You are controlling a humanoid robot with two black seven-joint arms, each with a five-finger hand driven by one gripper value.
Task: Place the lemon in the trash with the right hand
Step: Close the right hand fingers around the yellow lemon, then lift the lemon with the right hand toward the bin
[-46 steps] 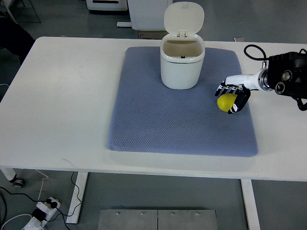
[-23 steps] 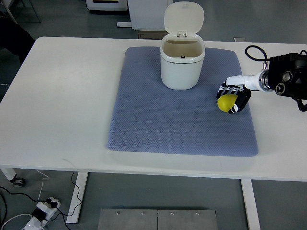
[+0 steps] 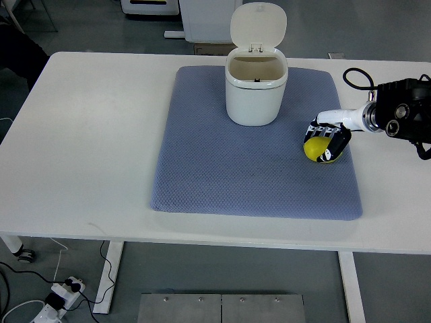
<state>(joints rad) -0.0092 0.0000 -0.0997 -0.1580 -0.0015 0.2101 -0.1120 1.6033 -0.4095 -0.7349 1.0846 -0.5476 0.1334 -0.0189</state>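
the white trash can (image 3: 254,91) stands open at the far side of the blue mat (image 3: 256,145). right hand (image 3: 328,136) fingers grip the lemon (image 3: 314,149) to its right.

The right hand (image 3: 328,140) is black with white knuckle segments, and its fingers (image 3: 316,127) show small pale joints in a row. A slim white wrist section leads back to a bulky black forearm housing (image 3: 403,118) bearing two round silvery fittings, perhaps screws or lenses. A black cable (image 3: 355,76) loops out above the housing.
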